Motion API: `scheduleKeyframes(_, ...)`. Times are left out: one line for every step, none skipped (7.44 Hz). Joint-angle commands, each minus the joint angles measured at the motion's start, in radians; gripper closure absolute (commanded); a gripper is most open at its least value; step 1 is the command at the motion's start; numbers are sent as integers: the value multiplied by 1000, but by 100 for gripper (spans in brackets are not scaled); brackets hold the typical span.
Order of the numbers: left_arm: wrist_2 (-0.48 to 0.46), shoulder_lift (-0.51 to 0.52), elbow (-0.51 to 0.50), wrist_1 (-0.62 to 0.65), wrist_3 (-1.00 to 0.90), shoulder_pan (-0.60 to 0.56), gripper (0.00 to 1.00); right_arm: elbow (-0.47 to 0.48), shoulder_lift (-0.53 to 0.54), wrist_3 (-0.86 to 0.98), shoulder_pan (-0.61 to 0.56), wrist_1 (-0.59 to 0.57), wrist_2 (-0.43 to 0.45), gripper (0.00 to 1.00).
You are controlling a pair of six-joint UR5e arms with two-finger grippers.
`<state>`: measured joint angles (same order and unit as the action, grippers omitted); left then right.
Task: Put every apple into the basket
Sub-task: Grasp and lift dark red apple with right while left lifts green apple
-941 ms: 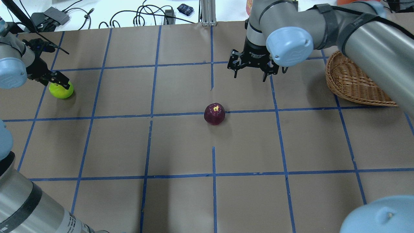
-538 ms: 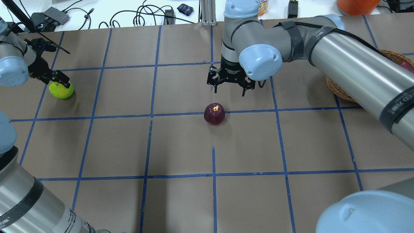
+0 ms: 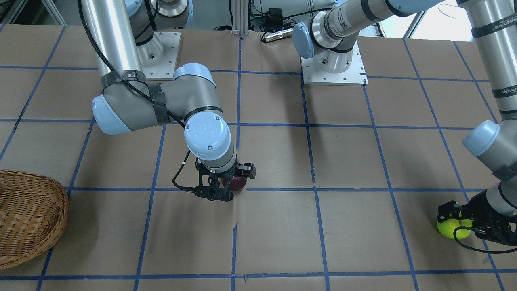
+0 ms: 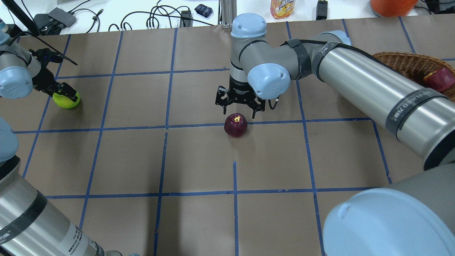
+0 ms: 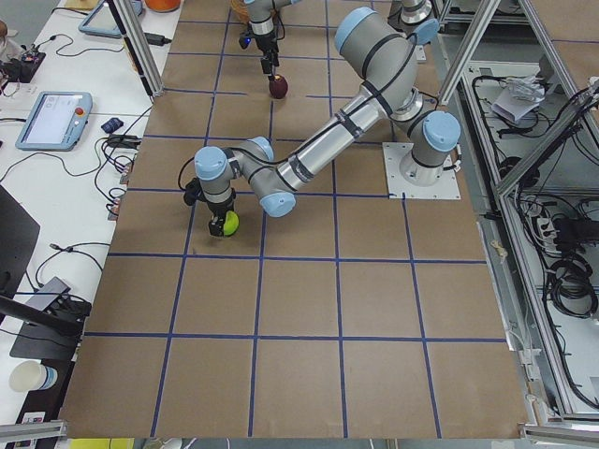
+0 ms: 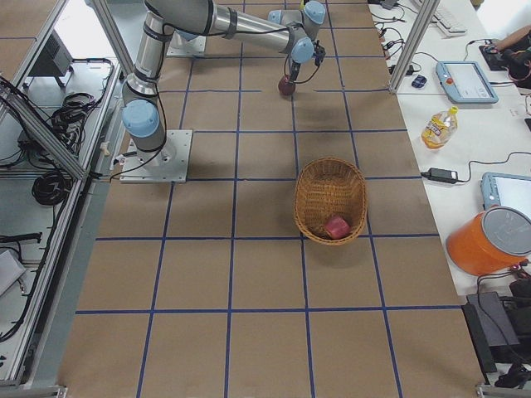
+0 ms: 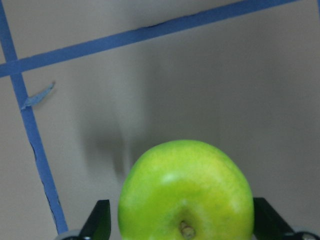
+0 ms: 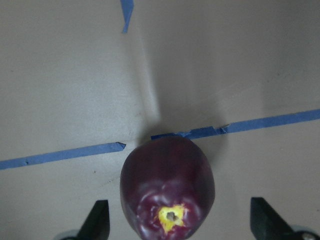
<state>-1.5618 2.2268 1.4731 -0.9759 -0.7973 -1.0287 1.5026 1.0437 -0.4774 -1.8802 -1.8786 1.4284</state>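
Observation:
The dark purple apple [image 4: 235,126] stands on the table's middle, also in the front view [image 3: 239,184] and the right wrist view [image 8: 167,190]. My right gripper [image 4: 239,113] is open just above it, fingers on either side with gaps. The lime green apple [image 4: 67,101] sits at the far left. My left gripper [image 4: 64,93] is open and straddles it; in the left wrist view the green apple [image 7: 185,195] fills the space between the fingers [image 7: 101,220]. The red apple [image 4: 439,79] lies in the wicker basket [image 4: 401,62] at the far right.
Brown paper with a blue tape grid covers the table [image 4: 199,160]. Cables, a drink bottle [image 4: 282,8] and an orange container [image 4: 391,5] lie on the white bench beyond the far edge. The right arm's long link [image 4: 373,85] spans the space between the purple apple and the basket.
My right gripper has swung left from near the basket and come down over the purple apple. My left gripper has settled slightly lower around the green apple. The basket's inside now shows.

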Motion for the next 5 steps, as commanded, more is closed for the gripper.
scheduleKeyframes(11,10,1,0,-3,1,0,1,-27,-1,-14,-4,-17,0)
scheduleKeyframes(11,11,1,0,-5,-1,17,1,-40,-3,-26,-7,-17,0)
scheduleKeyframes(5,4,0,-9,1,-1,45,2,-44,-1,-27,-5,-16,0)
scheduleKeyframes(0,-24,-5,-15,1,-16,52,8,-45,3,-27,-4,-13,0)
scheduleKeyframes(-1,-42,-55,-108,4,-37,55,22,-45,8,-27,-17,-5,0)
